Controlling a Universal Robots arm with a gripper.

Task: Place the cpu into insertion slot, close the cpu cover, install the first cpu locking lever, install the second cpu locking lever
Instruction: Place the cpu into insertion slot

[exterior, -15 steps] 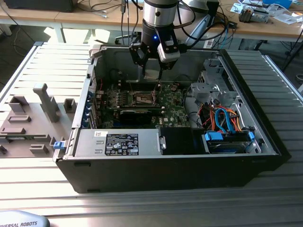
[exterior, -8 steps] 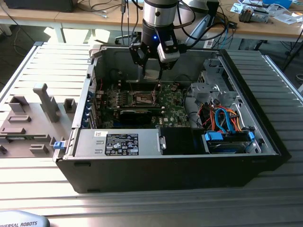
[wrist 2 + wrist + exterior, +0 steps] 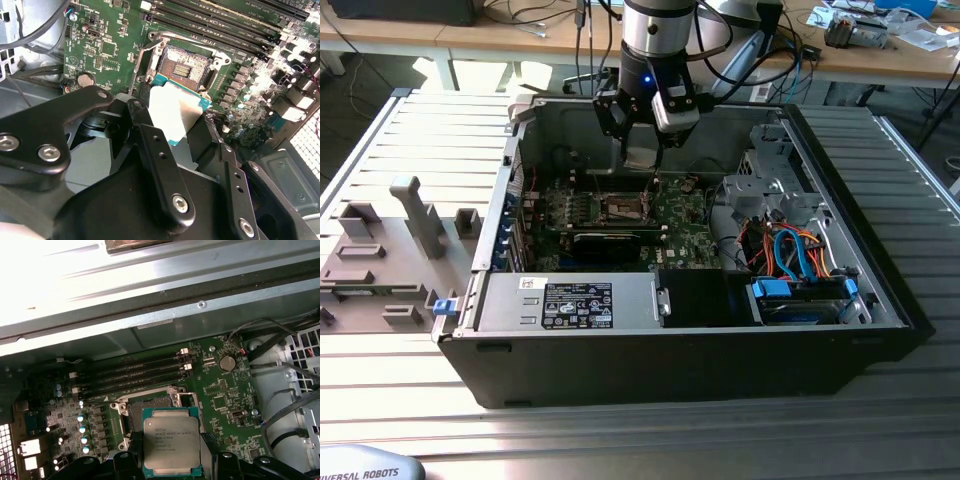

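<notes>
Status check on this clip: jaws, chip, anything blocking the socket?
Jaws shut on the chip. Chip held above the board beside the socket, not seated. Socket uncovered, nothing lying in it.

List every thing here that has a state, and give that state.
gripper, shut on the cpu.
cpu, gripped by its edges, close to the insertion slot, not seated.
insertion slot, uncovered and empty.
cpu cover, swung open.
computer case, side open, inside exposed.
</notes>
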